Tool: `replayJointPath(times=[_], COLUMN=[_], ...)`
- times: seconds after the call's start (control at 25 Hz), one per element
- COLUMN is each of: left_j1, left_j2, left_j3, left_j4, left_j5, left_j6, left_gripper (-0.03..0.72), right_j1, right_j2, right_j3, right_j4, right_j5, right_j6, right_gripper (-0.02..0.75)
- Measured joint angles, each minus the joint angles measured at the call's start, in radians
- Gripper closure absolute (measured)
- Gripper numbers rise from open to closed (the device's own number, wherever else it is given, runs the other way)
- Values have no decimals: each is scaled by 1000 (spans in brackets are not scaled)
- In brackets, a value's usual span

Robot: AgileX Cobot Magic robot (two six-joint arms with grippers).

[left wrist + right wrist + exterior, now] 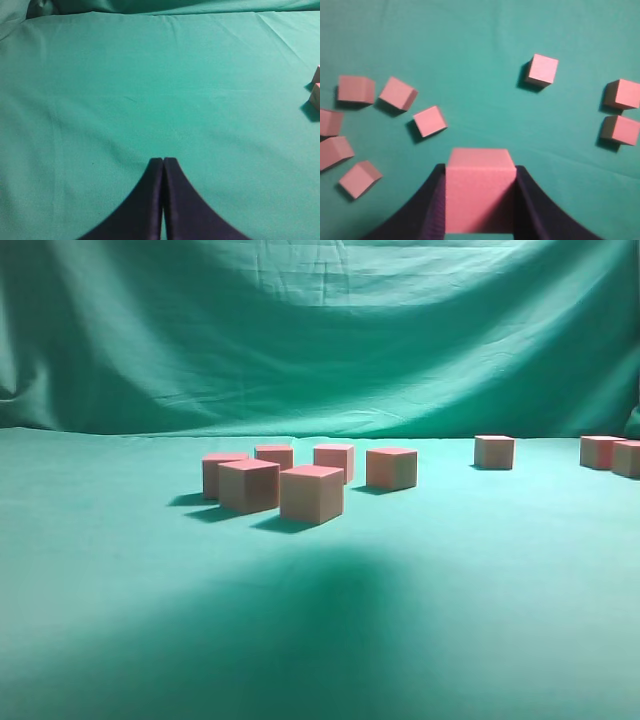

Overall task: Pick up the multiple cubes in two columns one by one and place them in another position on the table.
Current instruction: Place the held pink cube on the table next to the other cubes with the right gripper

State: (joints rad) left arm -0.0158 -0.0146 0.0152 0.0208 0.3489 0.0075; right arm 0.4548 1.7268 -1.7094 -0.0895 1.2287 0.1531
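In the right wrist view my right gripper [480, 170] is shut on one pinkish-red cube [479, 192], held well above the green table [485, 45]. Below it, several cubes lie in a loose cluster at the left [430, 121], one cube sits alone [542, 69], and two sit together at the right [622, 94]. The exterior view shows the same cluster [312, 493], the lone cube [494, 451] and the right pair [600, 451], but neither gripper. My left gripper [163, 160] is shut and empty over bare cloth, with two cubes [315, 95] at the view's right edge.
An upright wrinkled green backdrop [320, 330] closes off the far side of the table. A broad dark shadow [330, 620] lies on the cloth in front of the cluster. Bare cloth stretches between the cluster and the lone cube.
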Motion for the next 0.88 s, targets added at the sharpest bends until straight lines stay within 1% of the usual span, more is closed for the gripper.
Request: replayJointPath(times=[0.12,0.32,0.56,0.68,0.88], left_j1=[0,0,0,0,0], left_j2=[0,0,0,0,0], left_j3=[0,0,0,0,0], left_j4=[0,0,0,0,0], left_j5=[0,0,0,0,0], left_j6=[0,0,0,0,0], left_gripper=[688,688,688,688,688], right_j1=[62,172,286,310,312], right_j2=[-74,-166,-186,-182,-130], right_j3=[69,294,499,543,550], right_j4=[0,5,104,128,134], right_j5=[-32,-124,-215,-265,-331], right_j6=[-4,-10,-10,-10,-10], right_gripper=[479,479,479,479,479])
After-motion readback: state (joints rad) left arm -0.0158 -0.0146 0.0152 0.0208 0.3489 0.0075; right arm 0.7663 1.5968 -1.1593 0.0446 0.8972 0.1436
